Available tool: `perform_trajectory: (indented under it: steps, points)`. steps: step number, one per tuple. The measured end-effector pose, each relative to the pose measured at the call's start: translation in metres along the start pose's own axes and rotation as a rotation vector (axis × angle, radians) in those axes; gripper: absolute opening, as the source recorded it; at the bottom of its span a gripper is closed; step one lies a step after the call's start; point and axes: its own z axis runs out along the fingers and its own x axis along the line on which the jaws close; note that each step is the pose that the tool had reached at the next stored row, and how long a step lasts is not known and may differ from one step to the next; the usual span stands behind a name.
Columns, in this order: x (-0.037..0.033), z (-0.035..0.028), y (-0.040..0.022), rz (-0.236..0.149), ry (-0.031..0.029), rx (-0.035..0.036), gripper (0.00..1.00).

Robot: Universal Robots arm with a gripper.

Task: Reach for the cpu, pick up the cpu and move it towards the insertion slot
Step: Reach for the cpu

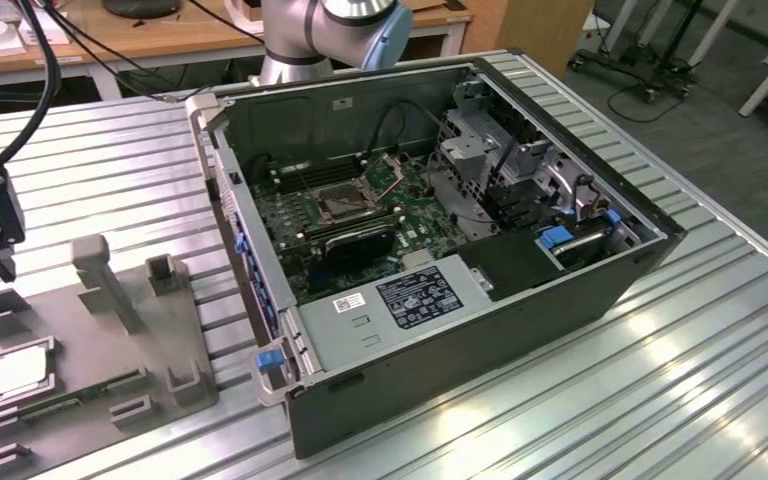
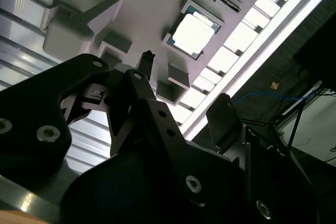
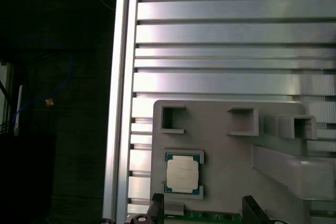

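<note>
Pincer (image 3: pixel 205 211): open, its black fingers (image 3: pixel 254 213) spread with nothing between them; it hangs at the left edge of the exterior view, above the grey holder plate (image 1: pixel 91 345).
Cpu (image 1: pixel 19 373): lies flat in a square recess of the holder plate, at the lower left of the exterior view; untouched.
Insertion slot (image 1: pixel 344 205): on the green board inside the open computer case (image 1: pixel 518 300), centre of the exterior view, well apart from the cpu.
Tabletop (image 1: pixel 624 400): ribbed aluminium, carrying the plate and the case.
</note>
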Motion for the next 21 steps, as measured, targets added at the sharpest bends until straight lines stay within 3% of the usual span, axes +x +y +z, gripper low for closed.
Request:
perform_trajectory:
  steps: [21]
  points:
    - [0.0, 0.0107, -0.0007, 0.0, -0.0001, 0.0, 0.68]
